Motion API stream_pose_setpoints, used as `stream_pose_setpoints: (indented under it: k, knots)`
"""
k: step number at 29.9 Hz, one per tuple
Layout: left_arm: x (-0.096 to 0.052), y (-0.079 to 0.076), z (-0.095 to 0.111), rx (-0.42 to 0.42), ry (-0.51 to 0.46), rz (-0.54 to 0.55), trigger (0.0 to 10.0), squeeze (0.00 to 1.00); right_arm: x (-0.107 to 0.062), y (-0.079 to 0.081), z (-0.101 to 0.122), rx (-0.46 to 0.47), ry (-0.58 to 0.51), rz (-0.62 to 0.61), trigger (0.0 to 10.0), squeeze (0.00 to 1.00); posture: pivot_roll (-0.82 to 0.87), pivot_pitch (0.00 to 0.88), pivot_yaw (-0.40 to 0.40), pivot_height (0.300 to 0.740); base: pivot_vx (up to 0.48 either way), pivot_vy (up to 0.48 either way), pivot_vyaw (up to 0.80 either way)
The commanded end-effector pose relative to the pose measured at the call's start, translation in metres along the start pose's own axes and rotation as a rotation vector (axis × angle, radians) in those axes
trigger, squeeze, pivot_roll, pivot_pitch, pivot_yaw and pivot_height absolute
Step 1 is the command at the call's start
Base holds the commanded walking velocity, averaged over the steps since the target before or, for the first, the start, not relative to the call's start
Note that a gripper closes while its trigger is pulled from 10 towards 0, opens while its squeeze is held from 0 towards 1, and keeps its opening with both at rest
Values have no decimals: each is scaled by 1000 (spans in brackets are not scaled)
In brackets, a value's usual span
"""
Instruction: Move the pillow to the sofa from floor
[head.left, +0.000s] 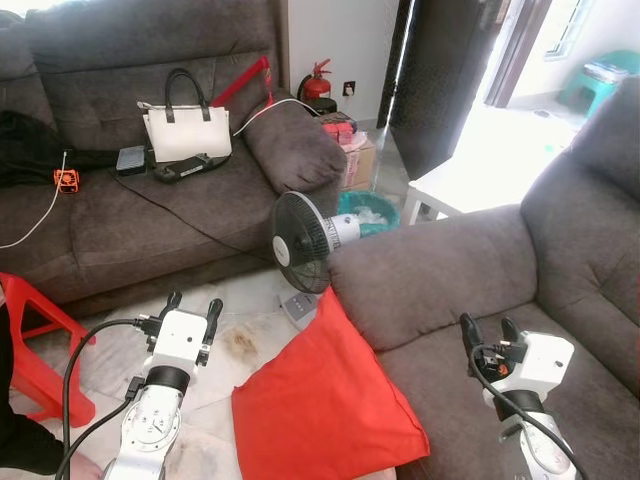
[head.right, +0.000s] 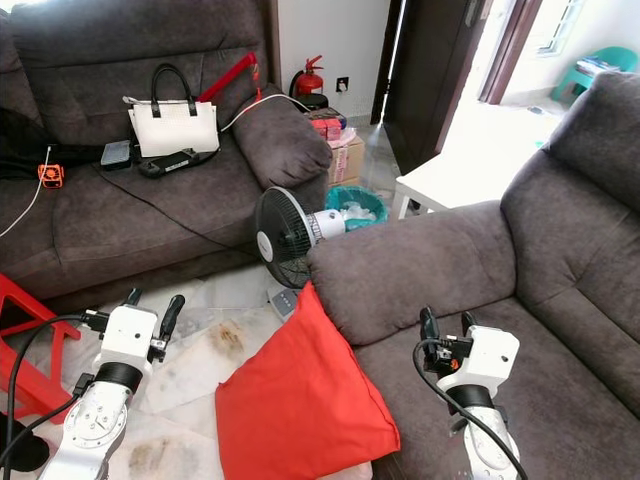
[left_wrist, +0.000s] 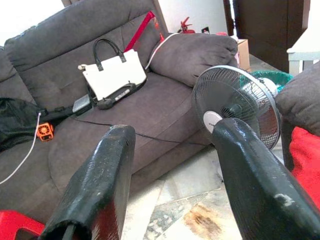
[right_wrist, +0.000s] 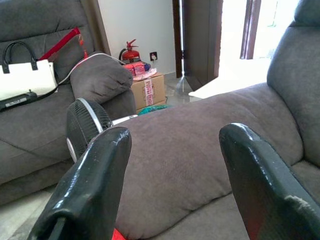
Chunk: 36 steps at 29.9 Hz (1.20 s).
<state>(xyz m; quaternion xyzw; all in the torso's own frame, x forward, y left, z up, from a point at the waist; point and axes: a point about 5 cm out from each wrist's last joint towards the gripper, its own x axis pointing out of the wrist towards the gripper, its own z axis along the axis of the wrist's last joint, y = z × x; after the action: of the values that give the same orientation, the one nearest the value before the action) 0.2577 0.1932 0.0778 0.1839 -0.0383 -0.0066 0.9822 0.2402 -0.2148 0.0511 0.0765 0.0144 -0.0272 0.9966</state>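
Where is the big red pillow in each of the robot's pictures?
Left eye view: the red square fabric pillow leans on the near grey sofa, bottom middle.
Right eye view: bottom middle again.
Left wrist view: a red sliver at the right edge.
Right wrist view: a tiny red bit at the bottom edge.
Shared landmark: the black floor fan.

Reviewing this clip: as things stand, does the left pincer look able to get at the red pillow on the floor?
Probably yes. The left pincer is open over bare floor, and the red pillow, leaning against the sofa arm, lies just to its right with nothing between them. The fan stands farther back, out of the path.
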Motion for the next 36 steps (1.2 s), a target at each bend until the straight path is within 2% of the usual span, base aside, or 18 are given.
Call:
stream_pose_setpoints:
  k: [1,13,36]
  knots:
    - [1,-4,0,-9,5,-11,10000,0,1,-1,1,-7,3,-1,10000,0,105,0,-36,740,-266,0,0]
    - [3,-5,0,-8,2,-17,10000,0,3,-2,2,-12,2,1,10000,0,104,0,-37,740,-315,0,0]
    - [5,-5,-2,-18,13,-33,10000,0,3,-1,-1,-11,10,-3,10000,0,104,0,-37,740,0,0,0]
